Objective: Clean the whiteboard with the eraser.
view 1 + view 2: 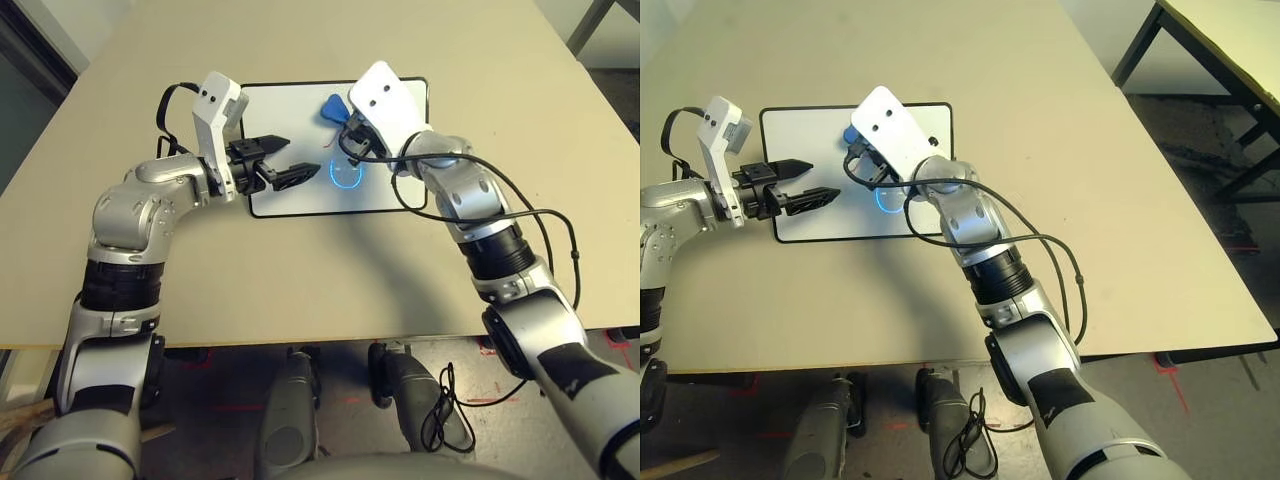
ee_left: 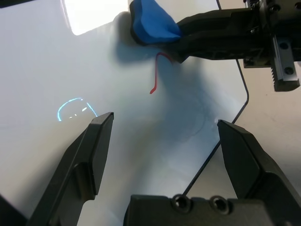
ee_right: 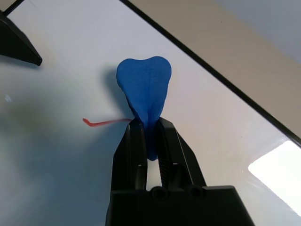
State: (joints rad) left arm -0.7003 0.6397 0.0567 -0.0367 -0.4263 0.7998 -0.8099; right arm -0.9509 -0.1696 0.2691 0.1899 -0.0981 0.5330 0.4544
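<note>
The whiteboard [image 1: 290, 105] lies flat on the table, with a bluish ring of glare [image 1: 347, 175] near its middle. A short red pen mark [image 2: 156, 73] remains on it. My right gripper [image 3: 149, 127] is shut on the blue eraser [image 3: 143, 87], whose wider end is held above the board beyond the end of the red mark [image 3: 106, 122], near the board's far edge. My left gripper [image 1: 303, 155] hovers open over the board's left half, nothing between its fingers, a little short of the eraser [image 1: 333, 106].
The beige table [image 1: 500, 100] stretches wide to the right of and in front of the board. A black cable [image 1: 560, 230] loops off my right forearm. A second table [image 1: 1230, 40] stands off to the far right.
</note>
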